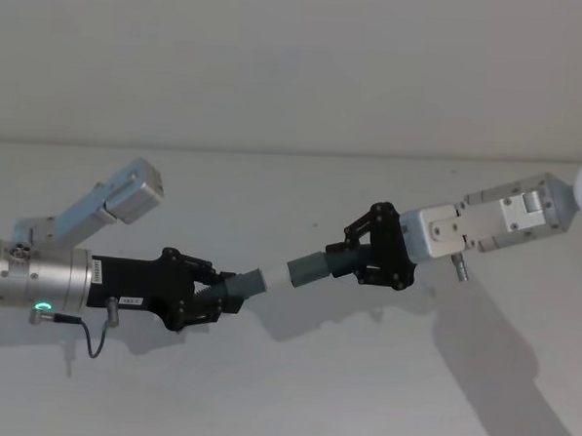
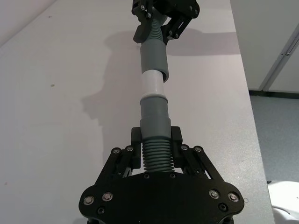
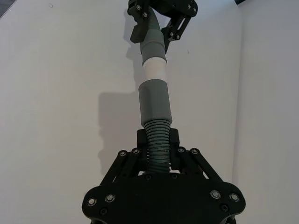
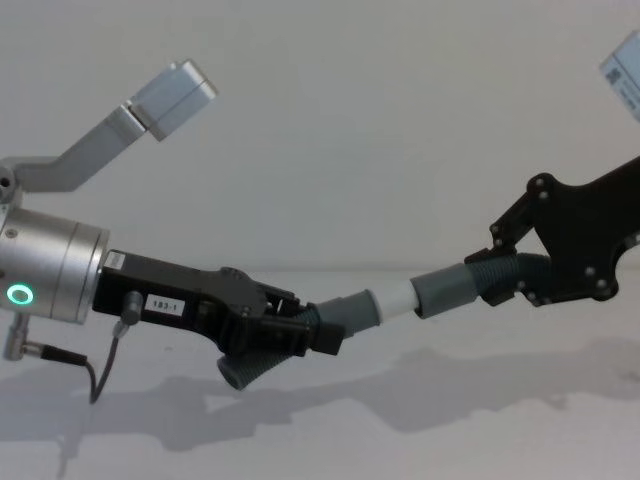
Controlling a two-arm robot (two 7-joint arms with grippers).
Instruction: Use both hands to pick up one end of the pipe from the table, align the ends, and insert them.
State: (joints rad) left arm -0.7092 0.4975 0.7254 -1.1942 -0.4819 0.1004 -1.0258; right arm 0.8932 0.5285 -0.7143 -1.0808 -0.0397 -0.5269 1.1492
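Both grippers hold the pipe in the air above the white table [image 1: 281,403]. My left gripper [image 1: 214,294] [image 2: 155,140] [image 4: 285,320] is shut on the ribbed part of the white-tipped piece [image 2: 154,116] [image 1: 243,286]. My right gripper [image 1: 352,258] [image 3: 158,140] [image 4: 510,270] is shut on the ribbed part of the collared piece [image 3: 155,100] [image 1: 308,269]. The two ends meet in one line. The white tip [image 1: 271,278] [image 2: 153,84] [image 4: 395,297] sits in the collar mouth [image 2: 154,58] [image 4: 450,288], with a band of white showing between the grey parts.
The table's side edge [image 2: 247,93] runs close beside the grippers, with grey floor beyond it. A thin cable [image 1: 94,340] hangs from the left wrist. A plain wall rises behind the table.
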